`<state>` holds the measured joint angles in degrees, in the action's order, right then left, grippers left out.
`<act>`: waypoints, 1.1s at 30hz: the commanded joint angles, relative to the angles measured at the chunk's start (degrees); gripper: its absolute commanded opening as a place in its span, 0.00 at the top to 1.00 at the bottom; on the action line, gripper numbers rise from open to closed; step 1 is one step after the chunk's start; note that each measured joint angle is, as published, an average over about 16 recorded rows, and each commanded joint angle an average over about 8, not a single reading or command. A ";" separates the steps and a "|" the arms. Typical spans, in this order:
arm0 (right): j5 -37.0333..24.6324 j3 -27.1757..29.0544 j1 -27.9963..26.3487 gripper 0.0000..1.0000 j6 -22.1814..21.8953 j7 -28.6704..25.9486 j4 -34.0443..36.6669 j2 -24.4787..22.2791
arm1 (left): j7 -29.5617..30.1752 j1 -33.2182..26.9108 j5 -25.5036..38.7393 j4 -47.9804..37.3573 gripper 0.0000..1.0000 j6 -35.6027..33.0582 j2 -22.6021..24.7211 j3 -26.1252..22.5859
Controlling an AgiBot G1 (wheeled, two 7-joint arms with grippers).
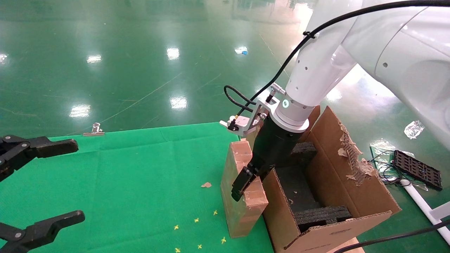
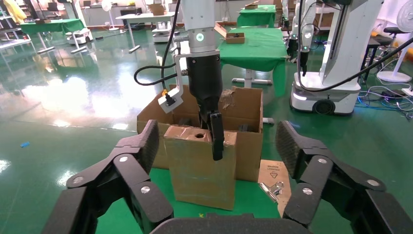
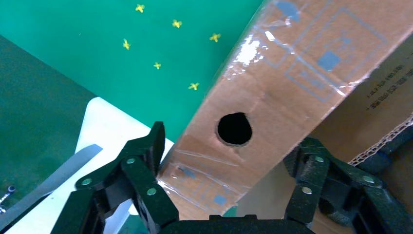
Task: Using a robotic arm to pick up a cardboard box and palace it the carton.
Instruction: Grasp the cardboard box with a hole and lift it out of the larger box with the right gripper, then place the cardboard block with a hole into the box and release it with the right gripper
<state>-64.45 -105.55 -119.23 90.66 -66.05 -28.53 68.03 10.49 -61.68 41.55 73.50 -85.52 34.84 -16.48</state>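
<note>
The cardboard box (image 1: 242, 189) was brown with glossy tape; the carton (image 1: 351, 196) was brown with black foam inserts (image 1: 321, 214); the tablecloth (image 1: 140, 175) was green with yellow crosses (image 1: 197, 220).

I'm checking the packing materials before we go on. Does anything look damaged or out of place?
Yes. The carton has a torn, ragged far wall edge with the corrugation exposed. A cardboard scrap lies on the green cloth beside the small box, which the right gripper straddles.
</note>
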 commanded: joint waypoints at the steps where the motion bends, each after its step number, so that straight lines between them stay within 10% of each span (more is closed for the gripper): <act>1: 0.44 -0.58 0.06 1.00 0.01 0.24 0.16 0.07 | 0.00 0.00 -0.01 0.00 1.00 0.00 0.00 -0.01; 17: 4.15 -3.96 -1.54 1.00 -0.15 4.23 0.57 -0.45 | -0.03 -0.01 -0.05 0.00 1.00 0.03 -0.03 -0.07; 33: 7.23 -0.53 -16.66 1.00 -2.37 20.81 12.19 -9.70 | -0.06 -0.03 -0.09 0.00 1.00 0.05 -0.05 -0.13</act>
<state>-57.64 -106.52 -135.09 88.46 -46.02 -16.42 58.45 10.43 -61.71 41.46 73.50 -85.46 34.79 -16.61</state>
